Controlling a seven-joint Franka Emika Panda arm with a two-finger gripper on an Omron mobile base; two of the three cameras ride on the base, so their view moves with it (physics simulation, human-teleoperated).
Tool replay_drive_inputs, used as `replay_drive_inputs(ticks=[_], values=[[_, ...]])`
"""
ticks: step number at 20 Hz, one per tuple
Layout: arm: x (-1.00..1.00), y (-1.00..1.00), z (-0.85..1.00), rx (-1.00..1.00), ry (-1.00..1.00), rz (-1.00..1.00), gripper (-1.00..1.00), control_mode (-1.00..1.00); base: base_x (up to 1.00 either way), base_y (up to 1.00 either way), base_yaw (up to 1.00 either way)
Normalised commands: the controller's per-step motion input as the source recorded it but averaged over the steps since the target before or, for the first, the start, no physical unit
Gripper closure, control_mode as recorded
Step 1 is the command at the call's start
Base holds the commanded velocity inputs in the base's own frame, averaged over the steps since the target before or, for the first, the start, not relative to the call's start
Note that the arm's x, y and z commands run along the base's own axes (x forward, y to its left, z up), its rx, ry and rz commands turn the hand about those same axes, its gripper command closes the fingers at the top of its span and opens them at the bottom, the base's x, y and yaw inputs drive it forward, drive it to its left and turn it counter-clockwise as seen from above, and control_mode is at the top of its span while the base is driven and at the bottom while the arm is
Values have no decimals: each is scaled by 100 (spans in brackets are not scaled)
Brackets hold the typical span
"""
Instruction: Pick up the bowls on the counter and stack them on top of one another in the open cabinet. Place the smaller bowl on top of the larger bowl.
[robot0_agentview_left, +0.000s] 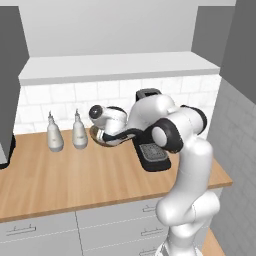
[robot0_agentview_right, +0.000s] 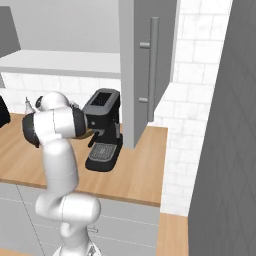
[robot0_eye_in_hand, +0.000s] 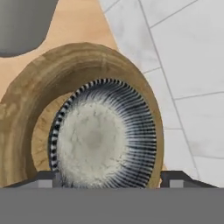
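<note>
small bowl (robot0_eye_in_hand: 103, 138) nested in wooden bowl (robot0_eye_in_hand: 26, 113) on counter (robot0_agentview_left: 60, 175); shelf (robot0_agentview_left: 120, 67) unfilled at 12 o'clock; gripper (robot0_eye_in_hand: 109, 180) spread astride small bowl, grasp unconfirmed.

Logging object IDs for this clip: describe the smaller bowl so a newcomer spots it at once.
On the wood counter, right of two white bottles, sits the brown wooden bowl. The smaller bowl rests inside it: blue-grey, pale speckled inside.

Light was even and soft throughout, with no glare. The arm (robot0_agentview_left: 185, 150) cast only a faint shadow on the counter (robot0_agentview_left: 60, 175). All pictures looked slightly soft and low in detail.
</note>
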Motion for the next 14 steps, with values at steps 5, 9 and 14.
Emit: replay_drive_inputs(ticks=[5,9,14], values=[[-63,53,1,0,-2,0,-100,-100,0,0,0],[-4,6,-1,0,0,0,-100,-100,0,0,0],[0,0,-25,0,6,1,-100,-100,0,0,0]])
